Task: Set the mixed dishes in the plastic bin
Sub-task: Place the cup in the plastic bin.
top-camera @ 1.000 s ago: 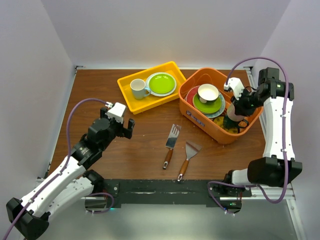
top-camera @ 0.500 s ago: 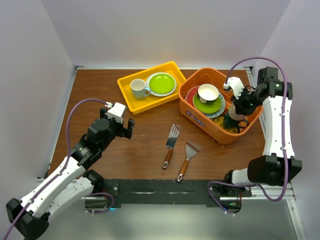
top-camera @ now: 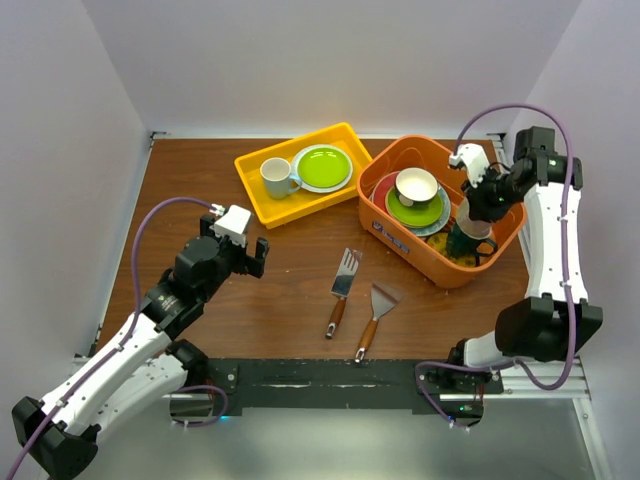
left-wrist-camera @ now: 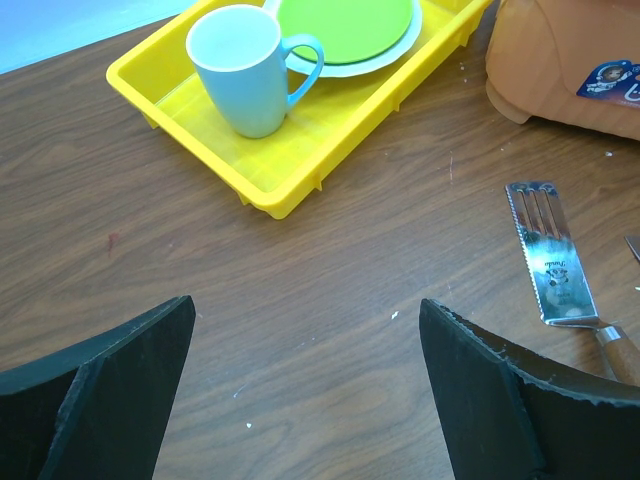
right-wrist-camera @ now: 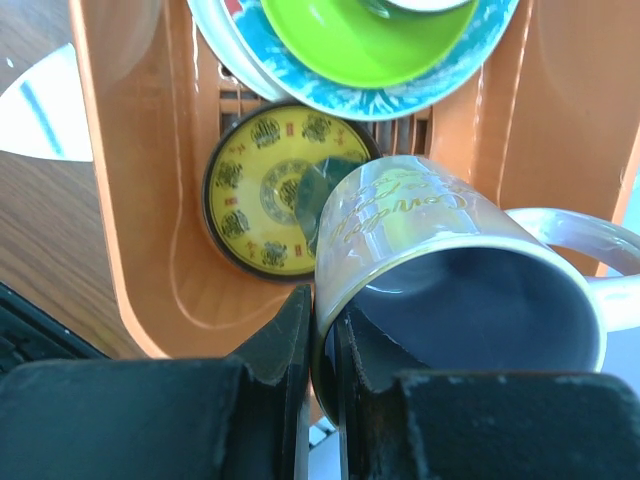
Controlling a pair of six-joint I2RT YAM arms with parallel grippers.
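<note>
mug [right-wrist-camera: 400,225] hangs over the orange bin [top-camera: 440,266], rim pinched in the right gripper [right-wrist-camera: 322,312], jaws nearly closed. left gripper [left-wrist-camera: 305,335] gapes wide, empty

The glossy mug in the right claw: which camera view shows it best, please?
The right wrist view: the glossy dark-lined mug fills the frame, rim pinched in the right claw over the orange plastic bin. The top view shows it small, partly behind the arm; the left wrist view misses it.
</note>
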